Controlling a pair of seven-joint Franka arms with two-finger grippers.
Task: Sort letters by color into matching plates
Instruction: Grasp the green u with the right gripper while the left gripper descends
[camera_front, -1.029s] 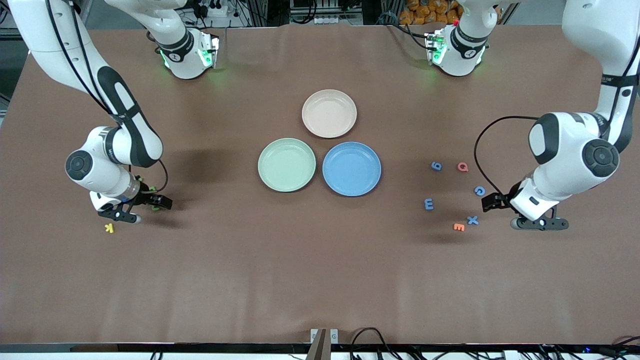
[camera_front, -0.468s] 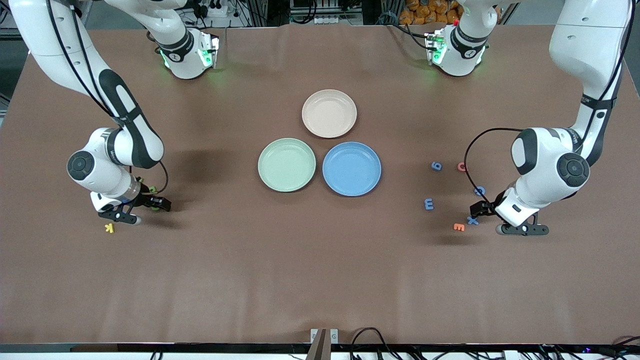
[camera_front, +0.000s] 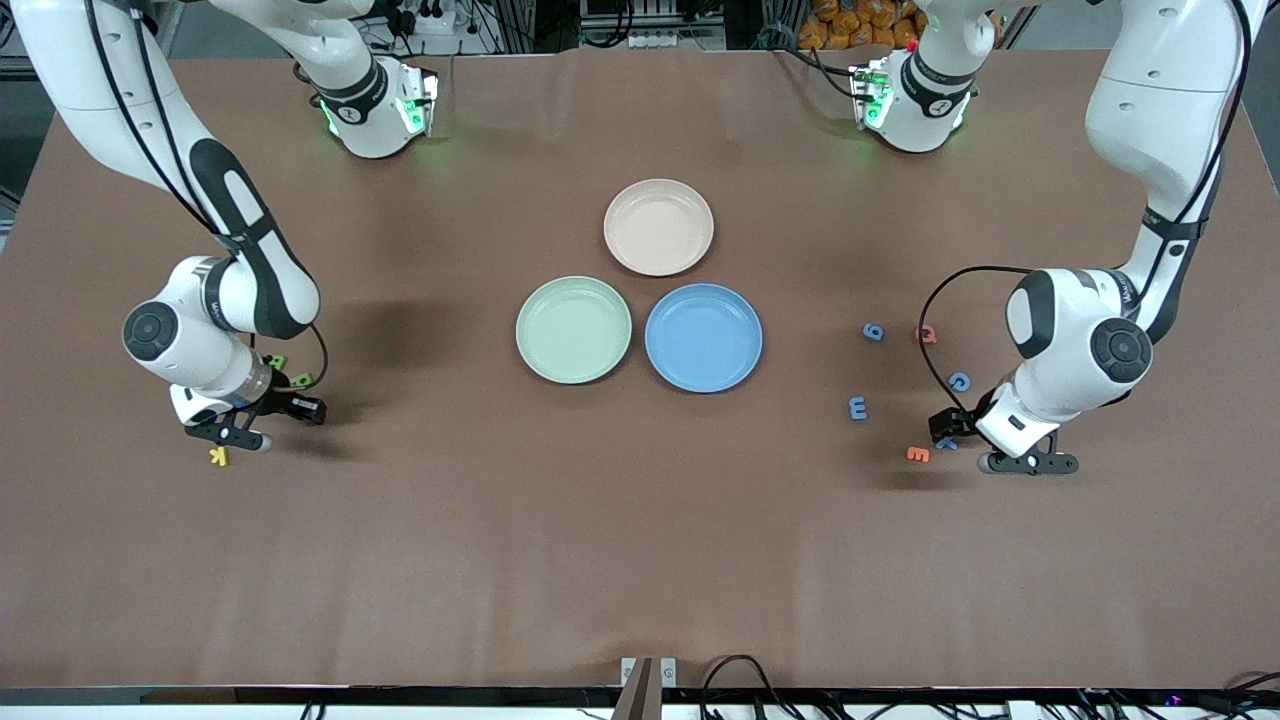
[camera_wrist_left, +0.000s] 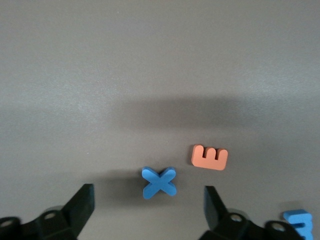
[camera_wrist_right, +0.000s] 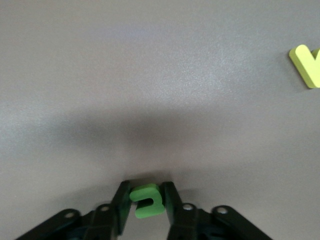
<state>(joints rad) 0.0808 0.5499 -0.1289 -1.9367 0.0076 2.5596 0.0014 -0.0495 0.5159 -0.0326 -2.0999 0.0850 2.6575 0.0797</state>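
Observation:
My right gripper (camera_wrist_right: 146, 194) is shut on a small green letter (camera_wrist_right: 146, 201) low at the table, at the right arm's end (camera_front: 262, 418). Two more green letters (camera_front: 277, 361) (camera_front: 303, 379) lie just beside it. My left gripper (camera_wrist_left: 148, 200) stands open over a blue X (camera_wrist_left: 159, 182), which lies between and slightly ahead of its fingertips. In the front view that gripper (camera_front: 952, 438) partly hides the X (camera_front: 945, 443). Other blue letters (camera_front: 873, 332) (camera_front: 959, 381) (camera_front: 858, 408) lie nearby. The pale green plate (camera_front: 573, 330) and the blue plate (camera_front: 703, 338) sit empty mid-table.
A beige-pink plate (camera_front: 658, 227) lies farther from the front camera than the two plates. An orange E (camera_front: 917, 455) lies right beside the X, and a red letter (camera_front: 927, 335) sits among the blue ones. A yellow K (camera_front: 219, 456) lies by the right gripper.
The right gripper has closed on the green letter. The left arm has come down lower over the table and now has its open fingers around the blue X.

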